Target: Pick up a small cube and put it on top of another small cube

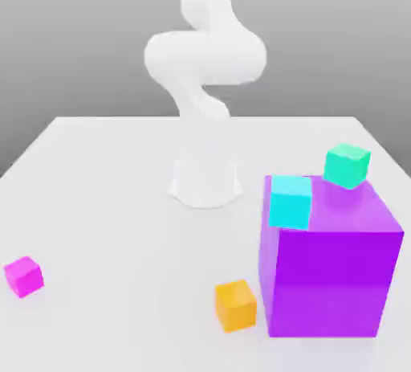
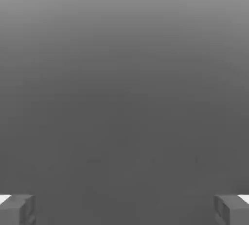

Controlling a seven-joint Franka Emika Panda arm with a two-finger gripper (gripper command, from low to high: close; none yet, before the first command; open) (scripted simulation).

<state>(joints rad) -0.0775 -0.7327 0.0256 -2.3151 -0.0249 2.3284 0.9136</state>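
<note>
Magenta cube (image 1: 24, 276) on table (image 1: 128, 226), exterior view's left of the arm (image 1: 205, 61). Orange cube (image 1: 236, 306) and purple block (image 1: 333, 282) right of it, cyan cube (image 1: 290, 203) and green cube (image 1: 347, 166) atop block.

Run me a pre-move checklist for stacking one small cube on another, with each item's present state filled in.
1. Claw open: ok, its fingers stand wide apart.
2. Claw empty: ok, nothing sits between the fingers.
3. Pink cube free to grasp: ok, it lies on the table away from the other cubes.
4. Orange cube top bare: ok, nothing rests on it.
5. Claw lined up over a small cube: not ok, the hand view shows no cube beneath it.
6. Which cube goes on which: cannot tell, the order names neither.
</note>
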